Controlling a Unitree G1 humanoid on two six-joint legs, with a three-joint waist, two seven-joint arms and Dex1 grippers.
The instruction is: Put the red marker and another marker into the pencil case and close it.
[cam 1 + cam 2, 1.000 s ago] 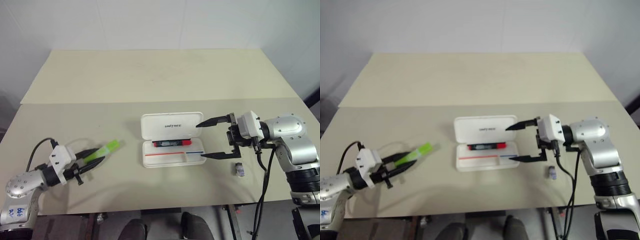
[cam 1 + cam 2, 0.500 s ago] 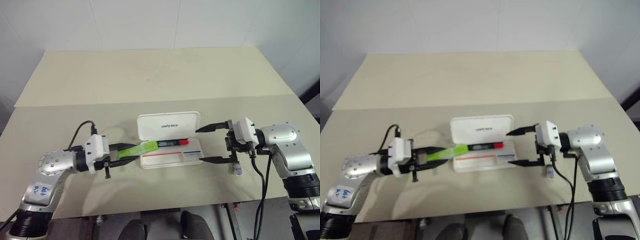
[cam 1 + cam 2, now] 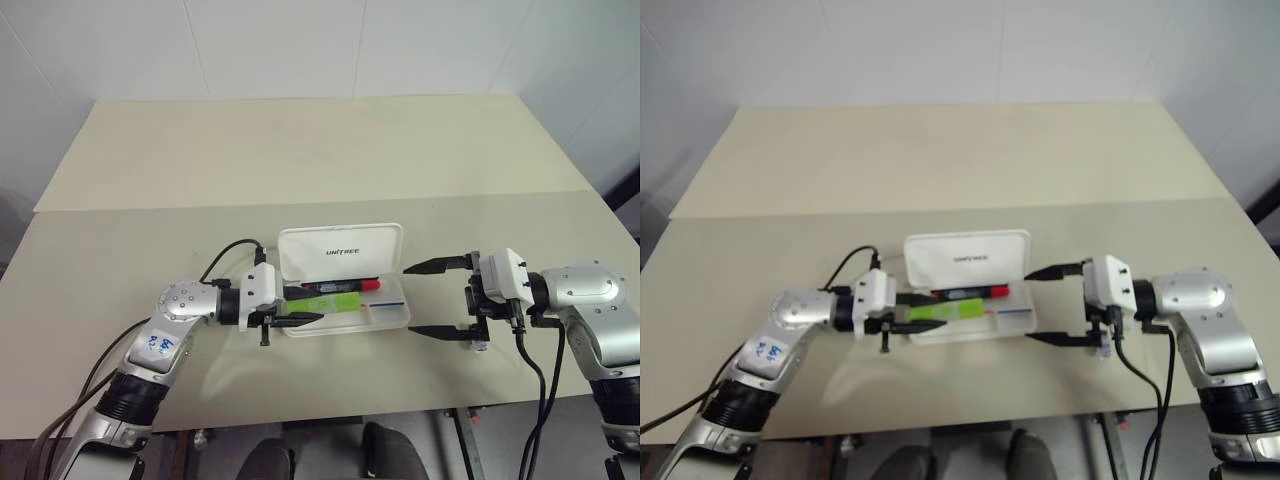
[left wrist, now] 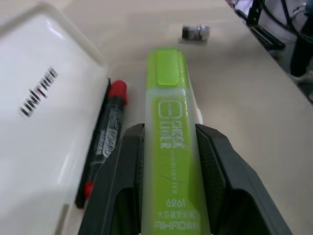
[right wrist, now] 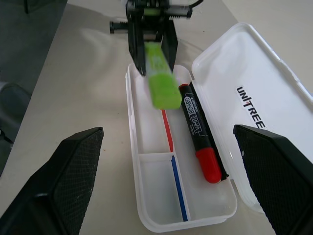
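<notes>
Holding: the left gripper [image 3: 305, 305] is closed on the light-green marker [image 3: 328, 304], one black finger on each flat side, as the left wrist view shows.
Green marker place: it is carried level over the tray of the pencil case [image 3: 392, 318], pointing toward the robot's right; I cannot tell if it touches the tray floor.
Red marker: the red marker [image 3: 340, 286] lies inside the tray, along the back edge next to the hinge, with its red cap toward the right side.
Pencil case: open on the table [image 3: 300, 150], the lid with the "UNITREE" print standing up behind the tray.
Right gripper: the right gripper [image 3: 432, 298] is spread wide and empty, just beside the right end of the case, not touching it.
Small object: a small grey piece [image 4: 195, 32] lies on the table near the right gripper.
</notes>
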